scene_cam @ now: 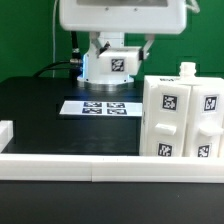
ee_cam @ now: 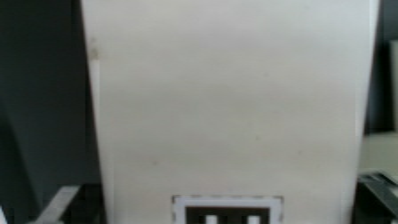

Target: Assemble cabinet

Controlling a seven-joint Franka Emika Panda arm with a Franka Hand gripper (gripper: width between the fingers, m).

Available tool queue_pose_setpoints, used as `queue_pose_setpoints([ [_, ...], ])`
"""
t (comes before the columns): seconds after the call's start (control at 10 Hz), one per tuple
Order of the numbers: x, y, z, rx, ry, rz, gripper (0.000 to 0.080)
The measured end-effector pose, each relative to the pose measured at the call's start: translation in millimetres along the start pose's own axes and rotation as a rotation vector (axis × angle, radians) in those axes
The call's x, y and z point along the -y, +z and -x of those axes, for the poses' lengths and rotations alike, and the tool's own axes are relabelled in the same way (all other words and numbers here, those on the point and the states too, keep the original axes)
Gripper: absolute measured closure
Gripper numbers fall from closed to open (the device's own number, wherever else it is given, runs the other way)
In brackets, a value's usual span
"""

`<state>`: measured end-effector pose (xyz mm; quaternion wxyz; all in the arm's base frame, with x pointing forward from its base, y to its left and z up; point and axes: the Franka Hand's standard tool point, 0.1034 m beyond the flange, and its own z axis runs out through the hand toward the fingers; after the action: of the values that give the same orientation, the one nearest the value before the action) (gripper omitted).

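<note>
Your tool (ee_cam: 217, 198) pinches the panel (scene_cam: 110, 65); hold it level and square it to the cabinet (scene_cam: 180, 120) off to the tool's side.

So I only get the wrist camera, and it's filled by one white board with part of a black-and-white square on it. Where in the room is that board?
Observer: The exterior view shows that white panel right under the arm, held in the air above a black table.
Operator: Is anything lying near it?
Observer: Yes, a flat marker board lies on the table below and behind the raised panel.
Operator: And where's the rest of the cabinet?
Observer: The big white box stands at the exterior view's right, apart from the panel, with its squares facing the camera.
</note>
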<state>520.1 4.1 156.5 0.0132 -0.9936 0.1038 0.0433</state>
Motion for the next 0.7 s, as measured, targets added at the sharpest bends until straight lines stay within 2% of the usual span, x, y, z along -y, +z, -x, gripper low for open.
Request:
queue_pose_setpoints([
  [0.2, 29.9, -17.7, -7.8, -0.004, 0.04, -0.004, 0.0239],
  [0.3, 50.7, -25.8, -12.5, -0.006, 0.064, -0.005, 0.0239],
  [0.5, 84.8, -31.3, -22.8, -0.006, 0.094, 0.0, 0.0239],
  [0.7, 80.0, -28.4, -22.6, -0.004, 0.082, 0.001, 0.0239],
])
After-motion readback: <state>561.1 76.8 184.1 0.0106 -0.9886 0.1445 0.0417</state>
